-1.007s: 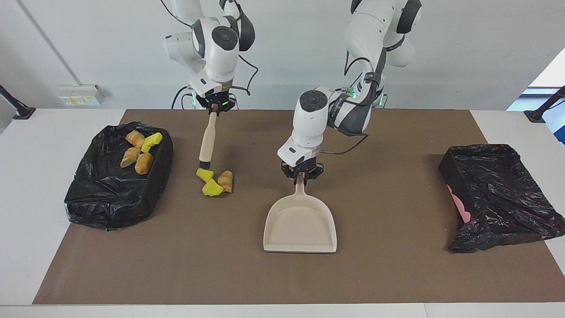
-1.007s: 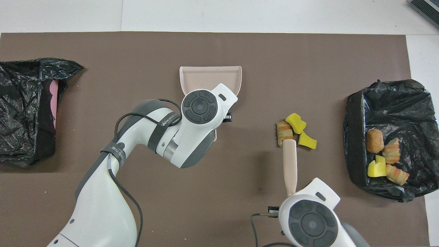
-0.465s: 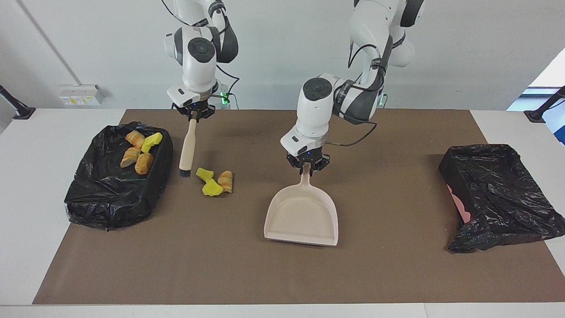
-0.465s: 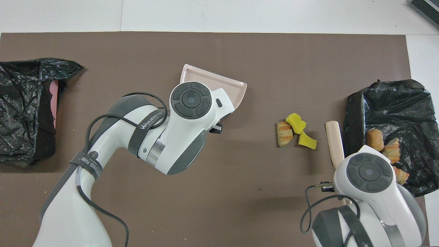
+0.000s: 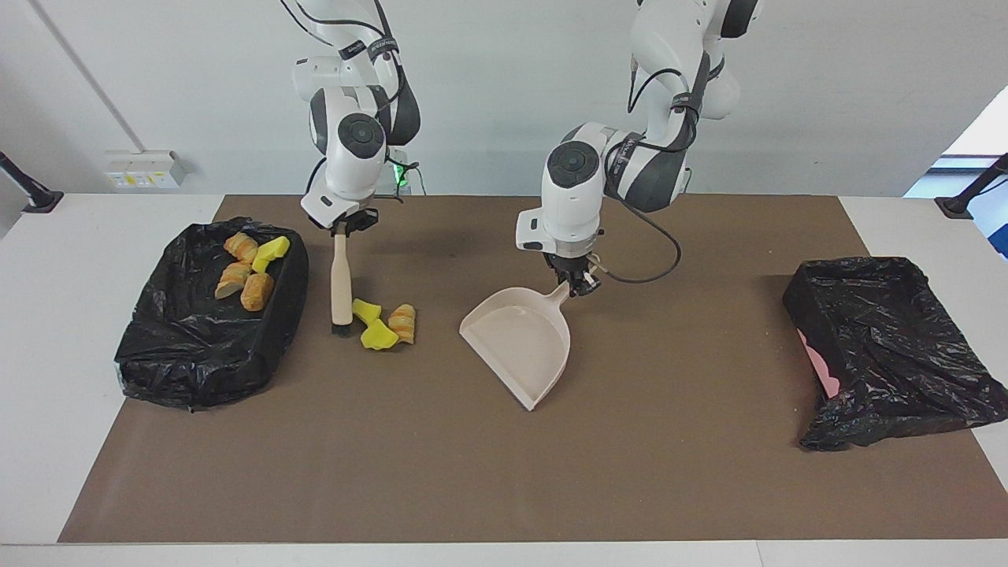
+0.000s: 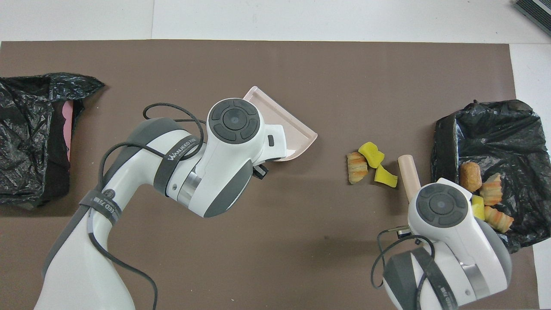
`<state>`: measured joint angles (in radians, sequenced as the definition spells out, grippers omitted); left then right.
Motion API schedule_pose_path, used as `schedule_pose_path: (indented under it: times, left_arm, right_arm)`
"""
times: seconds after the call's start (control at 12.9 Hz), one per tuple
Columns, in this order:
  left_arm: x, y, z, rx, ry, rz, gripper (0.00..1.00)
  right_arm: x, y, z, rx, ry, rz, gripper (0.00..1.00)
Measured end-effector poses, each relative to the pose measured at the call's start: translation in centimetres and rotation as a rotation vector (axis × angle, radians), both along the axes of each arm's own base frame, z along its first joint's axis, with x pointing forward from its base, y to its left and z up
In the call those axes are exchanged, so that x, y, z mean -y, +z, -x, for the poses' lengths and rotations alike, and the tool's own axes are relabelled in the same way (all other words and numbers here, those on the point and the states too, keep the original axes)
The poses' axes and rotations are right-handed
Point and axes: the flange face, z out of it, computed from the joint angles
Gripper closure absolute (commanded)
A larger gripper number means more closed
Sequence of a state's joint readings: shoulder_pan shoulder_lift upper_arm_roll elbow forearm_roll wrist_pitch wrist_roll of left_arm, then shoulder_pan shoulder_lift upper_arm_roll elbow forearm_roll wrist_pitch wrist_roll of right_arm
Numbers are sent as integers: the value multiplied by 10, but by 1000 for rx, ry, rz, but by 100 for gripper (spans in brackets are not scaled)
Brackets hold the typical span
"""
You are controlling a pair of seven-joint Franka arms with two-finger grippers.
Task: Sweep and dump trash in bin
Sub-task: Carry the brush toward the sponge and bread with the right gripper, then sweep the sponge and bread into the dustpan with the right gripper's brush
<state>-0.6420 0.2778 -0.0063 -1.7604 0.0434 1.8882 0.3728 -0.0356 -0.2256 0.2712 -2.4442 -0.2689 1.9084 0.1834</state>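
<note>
Reaching down near the table's middle, the left gripper (image 5: 577, 282) is clamped on the handle of the dustpan (image 5: 520, 346), tilted with one edge lifted. The right gripper (image 5: 343, 225) points down at a slant, closed on the brush (image 5: 341, 279) held upright. Three sponge chunks (image 5: 384, 323) lie on the mat just beside its bristles; other chunks (image 5: 246, 270) sit in the black-lined bin (image 5: 197, 354).

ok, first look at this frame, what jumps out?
The two arms, each holding a tool over the brown mat: the left pincer grips the handle of the beige dustpan, tilted with its mouth turned toward the trash; the right pincer holds the brush upright beside three loose sponge chunks. More chunks lie in the black-lined bin at the right arm's end; a second black bag lies at the left arm's end.
</note>
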Motion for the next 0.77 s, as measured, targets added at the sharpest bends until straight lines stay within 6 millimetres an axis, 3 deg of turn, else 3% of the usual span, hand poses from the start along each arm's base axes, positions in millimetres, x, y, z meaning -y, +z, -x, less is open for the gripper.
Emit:
schedule_pose_path:
  times: [0.31,0.77]
  left_arm:
    - [5,0,24,-2,-167,-22,100]
    - [-9,-22,37,57,-293,-18,100]
  right_arm:
    - [-10,-8,1,-8,-32,-66,100]
    - [-58,-15,5,15,-20,-194,100]
